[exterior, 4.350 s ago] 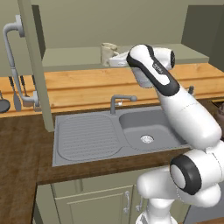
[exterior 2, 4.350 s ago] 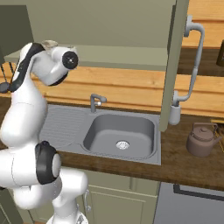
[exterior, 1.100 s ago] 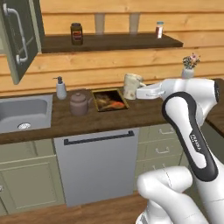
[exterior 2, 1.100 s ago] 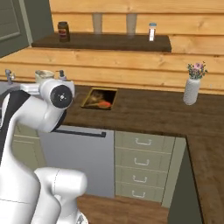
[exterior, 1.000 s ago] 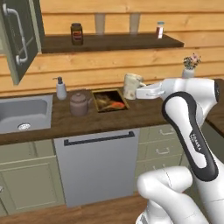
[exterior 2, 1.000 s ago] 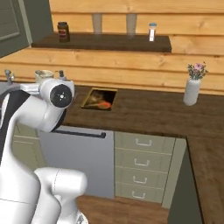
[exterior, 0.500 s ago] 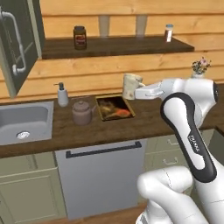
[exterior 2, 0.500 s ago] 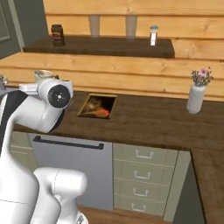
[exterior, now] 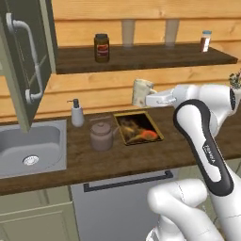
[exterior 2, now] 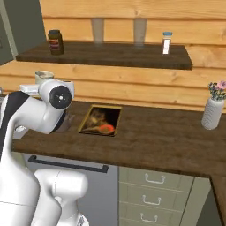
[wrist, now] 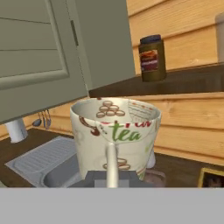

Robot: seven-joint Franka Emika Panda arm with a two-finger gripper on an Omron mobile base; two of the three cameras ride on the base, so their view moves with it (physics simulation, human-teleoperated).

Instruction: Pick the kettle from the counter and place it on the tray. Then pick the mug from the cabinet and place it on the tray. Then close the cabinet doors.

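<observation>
My gripper (exterior: 149,99) is shut on the handle of the cream mug (exterior: 140,92), holding it upright in the air short of the tray (exterior: 127,123). In the hand view the mug (wrist: 115,133) is close up, printed with "tea", its handle toward me. The brown kettle (exterior: 100,136) stands on the dark counter (exterior: 179,141) just left of the tray. An open cabinet door (exterior: 27,66) with a curved bar handle hangs at the upper left. From the right, the mug (exterior 2: 43,76) peeks over my arm, and the tray (exterior 2: 93,125) lies beyond it.
A white soap dispenser (exterior: 76,113) stands behind the kettle, beside the steel sink (exterior: 28,153). A wall shelf carries a dark jar (exterior: 101,47) and a shaker (exterior: 204,41). A vase with flowers (exterior 2: 212,111) stands on the counter to the right.
Both base views have shifted, so the base has driven along from the sink and cabinet toward the tray. The mug stays gripped the whole time.
</observation>
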